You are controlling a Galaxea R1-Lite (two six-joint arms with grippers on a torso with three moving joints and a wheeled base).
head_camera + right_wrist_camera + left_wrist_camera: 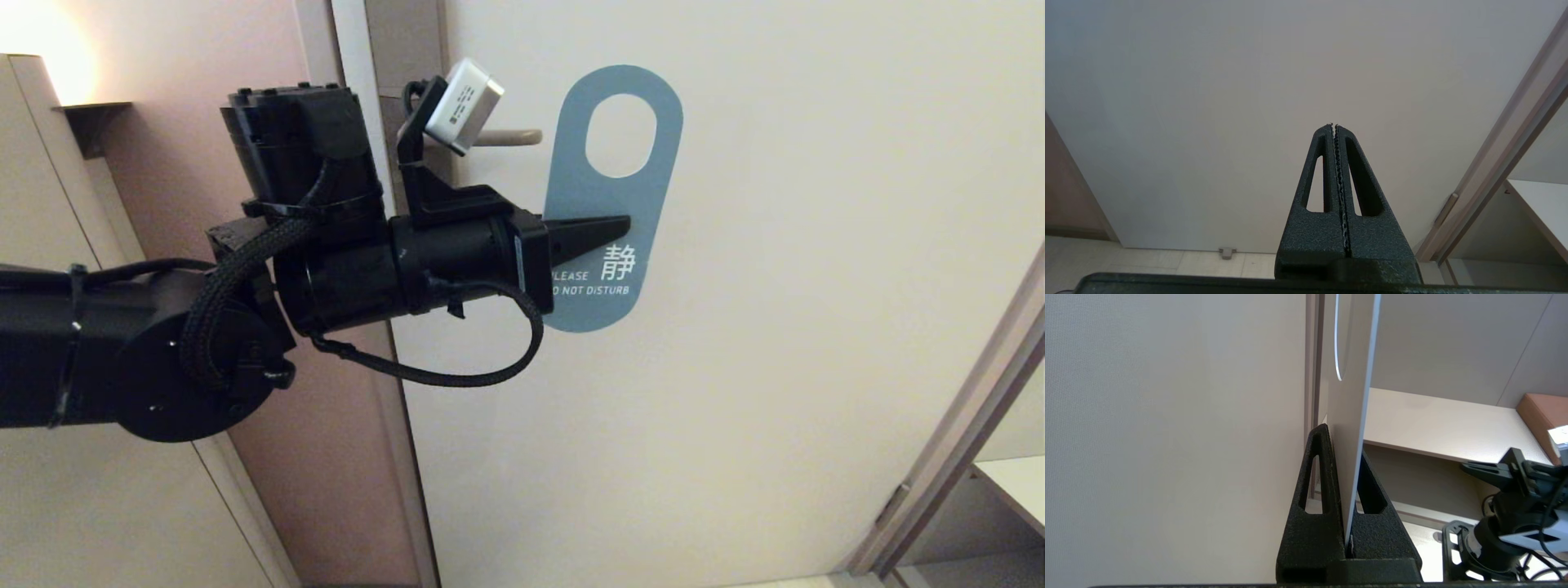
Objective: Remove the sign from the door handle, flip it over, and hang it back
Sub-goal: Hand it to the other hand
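Observation:
The sign (620, 200) shows its teal-blue "PLEASE DO NOT DISTURB" side in the head view and hangs upright in front of the door. My left gripper (620, 223) is shut on its middle from the left, one finger across the front. The door handle (510, 137) sticks out just left of the sign's edge, and the oval hole is off the handle. The handle's base is hidden behind my wrist camera. In the left wrist view the sign (1351, 375) is edge-on between the fingers (1318, 490), white side showing. My right gripper (1334, 126) is shut and empty, low before the door.
The pale door (775, 367) fills the view. Its frame (963, 425) runs diagonally at the right, with a white shelf (1016, 482) beyond. The door's edge and jamb (359, 73) stand behind my left arm. The right arm (1515, 498) shows in the left wrist view.

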